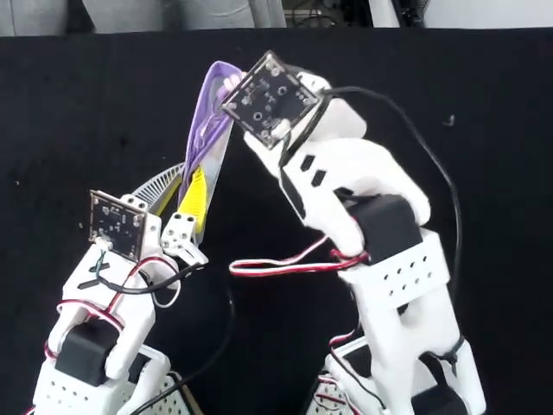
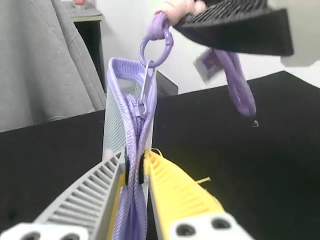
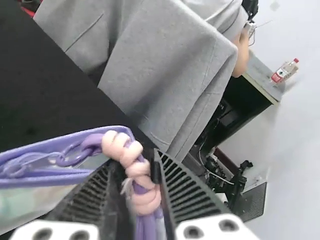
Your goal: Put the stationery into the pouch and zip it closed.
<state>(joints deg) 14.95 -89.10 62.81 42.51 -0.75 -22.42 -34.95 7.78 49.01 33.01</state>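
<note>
1. Pouch (image 1: 206,143): a long purple one, held up off the black bench (image 1: 86,112) and stretched between the two arms.
2. The left end effector (image 1: 180,186), with one grey ribbed finger and one yellow, is clamped on the pouch's lower end.
3. The right end effector (image 3: 134,162), with black ribbed fingers, is shut on a pink knotted cord (image 3: 127,152) at the pouch's upper end.
4. The high view shows the whole stretch from arm to arm, but the right arm's camera board hides that grip.
5. The left wrist view shows the detail: woven purple zip tape and a pale mesh side panel (image 2: 112,125). A metal pull (image 2: 146,90) near the pouch's upper end hangs from a round purple clip (image 2: 155,50), which links to the cord.
6. A flat purple strap (image 2: 240,92) dangles beneath the black fingers there.
</note>
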